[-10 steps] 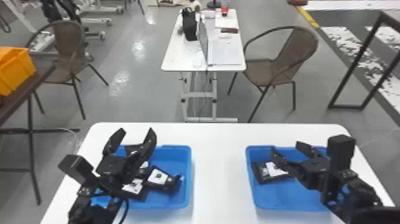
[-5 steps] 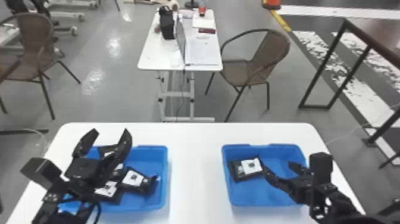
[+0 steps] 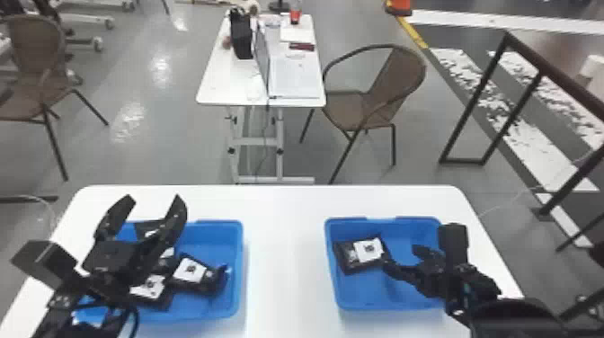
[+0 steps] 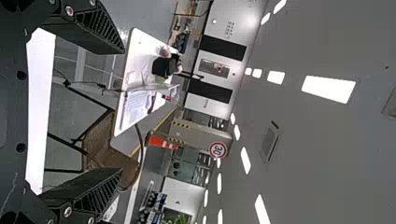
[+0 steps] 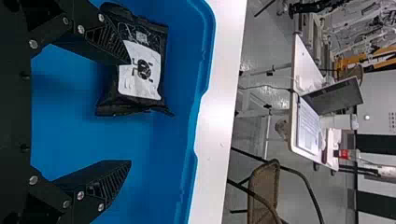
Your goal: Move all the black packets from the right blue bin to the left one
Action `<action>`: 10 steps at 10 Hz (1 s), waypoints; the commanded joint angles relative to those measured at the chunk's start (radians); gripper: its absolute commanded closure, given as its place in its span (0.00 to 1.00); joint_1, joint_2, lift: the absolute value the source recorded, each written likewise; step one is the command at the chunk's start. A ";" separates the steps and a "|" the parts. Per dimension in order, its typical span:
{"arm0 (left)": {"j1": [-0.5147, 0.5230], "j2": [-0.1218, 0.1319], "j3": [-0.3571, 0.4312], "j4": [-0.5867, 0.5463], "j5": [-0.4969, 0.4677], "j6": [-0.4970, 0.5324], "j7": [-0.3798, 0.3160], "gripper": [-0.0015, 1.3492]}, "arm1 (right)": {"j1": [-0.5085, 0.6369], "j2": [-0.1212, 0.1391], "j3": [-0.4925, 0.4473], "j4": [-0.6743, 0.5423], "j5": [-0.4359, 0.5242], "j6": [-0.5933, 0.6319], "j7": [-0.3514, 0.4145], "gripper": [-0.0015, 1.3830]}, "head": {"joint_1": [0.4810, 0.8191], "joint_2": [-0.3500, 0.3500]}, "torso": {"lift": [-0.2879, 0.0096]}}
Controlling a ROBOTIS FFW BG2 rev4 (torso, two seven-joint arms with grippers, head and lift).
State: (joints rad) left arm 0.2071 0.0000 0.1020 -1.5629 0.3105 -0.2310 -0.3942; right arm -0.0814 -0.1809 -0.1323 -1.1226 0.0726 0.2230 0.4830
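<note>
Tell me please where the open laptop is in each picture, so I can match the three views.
Head view: laptop above centre, on the far white table.
Left wrist view: laptop on that table, seen between the open fingers of the left gripper.
Right wrist view: laptop beyond the rim of the blue bin.
Shared landmark: brown chair near that table.

Wearing black on the right gripper [image 3: 400,255] and the left gripper [image 3: 154,197]; carrying a boxy block [image 3: 45,264] beside the left gripper and a looping cable [image 3: 136,320] near it; showing silvery screws [image 4: 69,10] and slanted ridges [image 4: 99,22] on its tapered fingers [image 4: 84,38].
</note>
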 commanded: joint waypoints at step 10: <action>0.012 -0.003 0.010 0.020 0.045 0.010 0.000 0.10 | -0.250 0.035 0.137 0.391 0.079 -0.074 0.054 0.22 | 0.63 0.50 | 0.97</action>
State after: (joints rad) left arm 0.2180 0.0000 0.1113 -1.5435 0.3541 -0.2217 -0.3942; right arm -0.3255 -0.1451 0.0009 -0.7407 0.1378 0.1400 0.5360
